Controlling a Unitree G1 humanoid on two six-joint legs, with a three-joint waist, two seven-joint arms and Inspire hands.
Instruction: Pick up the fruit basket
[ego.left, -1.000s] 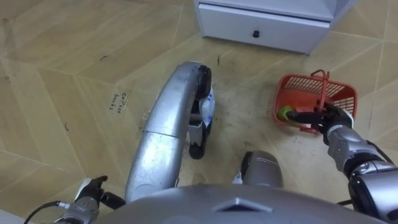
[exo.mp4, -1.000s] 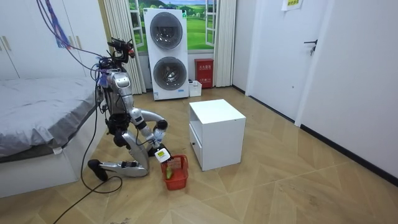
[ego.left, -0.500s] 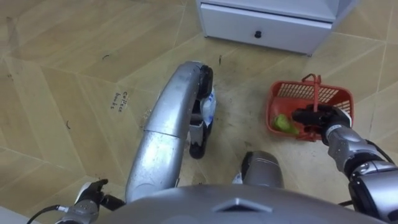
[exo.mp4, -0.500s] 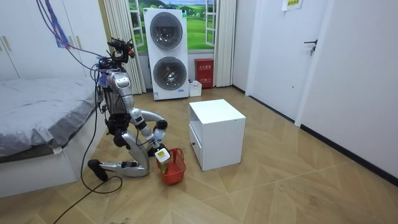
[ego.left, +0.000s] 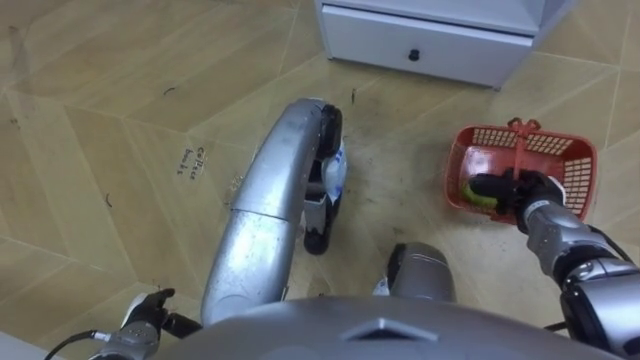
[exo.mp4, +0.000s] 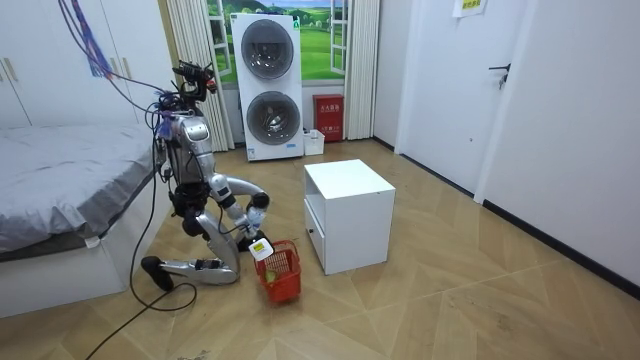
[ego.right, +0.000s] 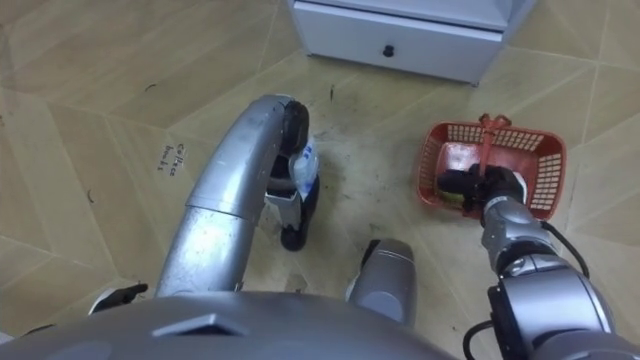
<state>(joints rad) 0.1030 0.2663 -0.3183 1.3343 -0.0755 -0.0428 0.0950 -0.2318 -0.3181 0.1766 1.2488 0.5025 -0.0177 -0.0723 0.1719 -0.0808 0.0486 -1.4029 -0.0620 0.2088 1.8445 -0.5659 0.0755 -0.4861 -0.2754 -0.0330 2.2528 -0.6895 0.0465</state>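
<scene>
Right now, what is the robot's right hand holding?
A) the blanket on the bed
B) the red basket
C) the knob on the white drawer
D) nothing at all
B: the right hand is curled round the handle of the red basket, down by the floor in front of the white drawer.

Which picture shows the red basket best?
The left eye view: the fruit basket is seen close from above, with mesh, handle and green fruit inside, right hand gripping it. The right eye view shows nearly the same; the room view, a small red shape by the cabinet.
</scene>
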